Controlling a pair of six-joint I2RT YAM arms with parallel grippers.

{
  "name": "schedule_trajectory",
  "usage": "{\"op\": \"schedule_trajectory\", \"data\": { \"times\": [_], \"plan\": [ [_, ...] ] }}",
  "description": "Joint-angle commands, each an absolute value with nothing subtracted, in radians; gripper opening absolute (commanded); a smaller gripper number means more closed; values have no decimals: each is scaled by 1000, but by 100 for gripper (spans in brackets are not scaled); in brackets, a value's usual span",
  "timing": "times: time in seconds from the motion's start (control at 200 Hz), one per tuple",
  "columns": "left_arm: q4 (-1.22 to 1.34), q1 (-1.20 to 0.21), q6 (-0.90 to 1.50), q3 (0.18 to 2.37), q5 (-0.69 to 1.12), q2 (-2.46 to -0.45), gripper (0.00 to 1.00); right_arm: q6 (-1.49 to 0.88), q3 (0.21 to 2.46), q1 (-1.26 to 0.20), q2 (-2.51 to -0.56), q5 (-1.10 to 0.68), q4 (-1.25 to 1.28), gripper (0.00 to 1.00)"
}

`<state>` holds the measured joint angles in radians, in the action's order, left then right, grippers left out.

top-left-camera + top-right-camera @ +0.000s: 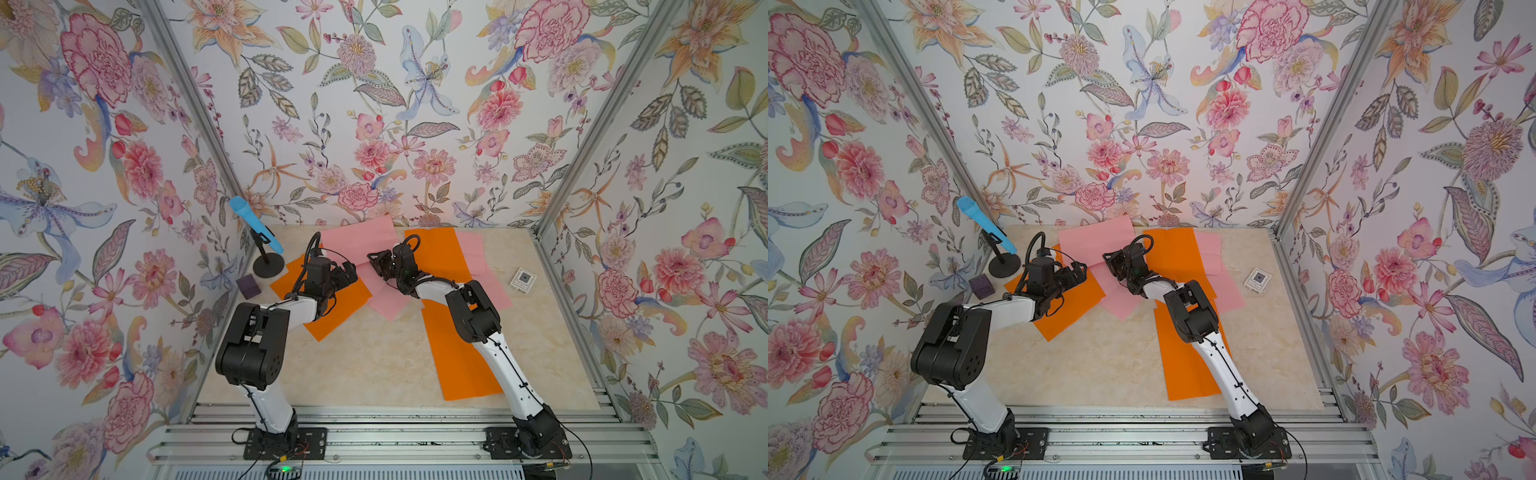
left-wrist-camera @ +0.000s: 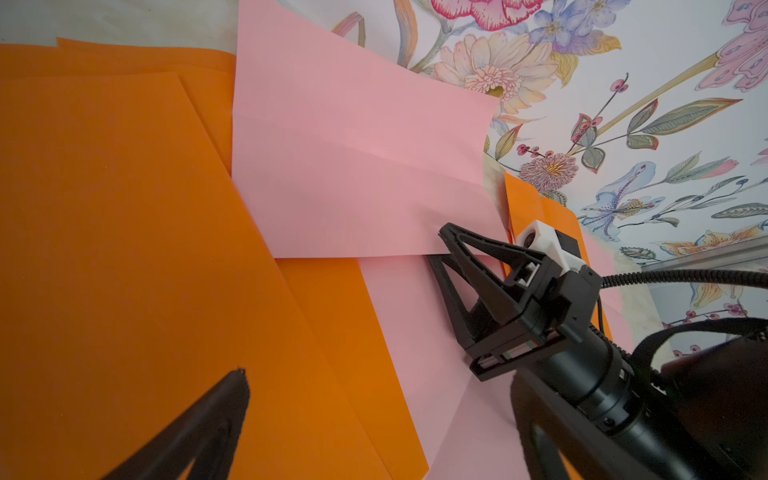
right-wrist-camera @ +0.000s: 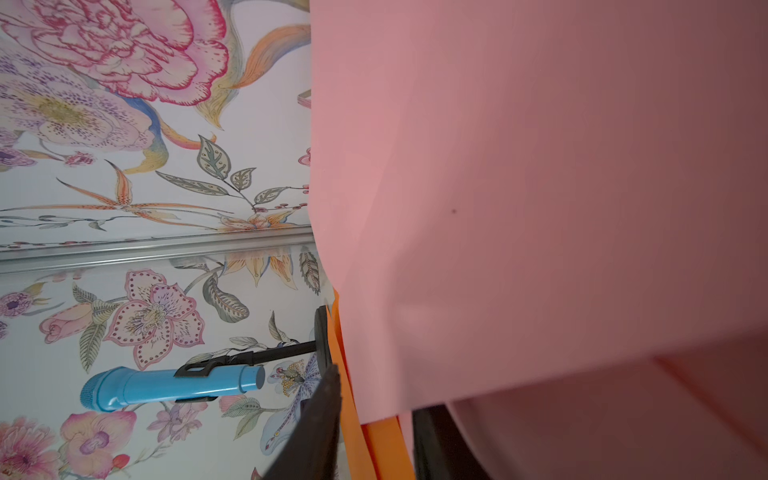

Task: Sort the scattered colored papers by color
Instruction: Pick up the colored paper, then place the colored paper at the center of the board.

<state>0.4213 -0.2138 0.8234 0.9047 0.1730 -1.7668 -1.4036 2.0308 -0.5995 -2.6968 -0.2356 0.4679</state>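
The left gripper (image 1: 351, 272) is held wide open, pointed toward 3 o'clock, while the right gripper (image 1: 372, 262) is pointed toward 9 o'clock, facing it, jaws drawn nearly together.

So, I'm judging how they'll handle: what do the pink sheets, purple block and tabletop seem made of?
Pink sheets: thin matte paper, going by the sharp fold creases and lifted edges.
Purple block: unclear, maybe foam or painted wood; dull dark faces, too small to tell.
Tabletop: marble-look surface, cream with pale veining; stone or laminate, can't tell.
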Motion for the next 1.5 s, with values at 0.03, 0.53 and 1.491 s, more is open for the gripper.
{"op": "schedule_trajectory", "data": {
  "times": [0.03,0.53,1.491],
  "plan": [
    [424,-203,827,890,181,-1727,100,-1399,2062,-604,-2719,-194,475,17],
    [343,-194,789,933,160,-1679,100,-1372,1931,-579,-2617,-265,507,0],
    [339,-143,760,1028,411,-1772,100,-610,1525,-433,-1948,-929,-171,0]
  ]
}}
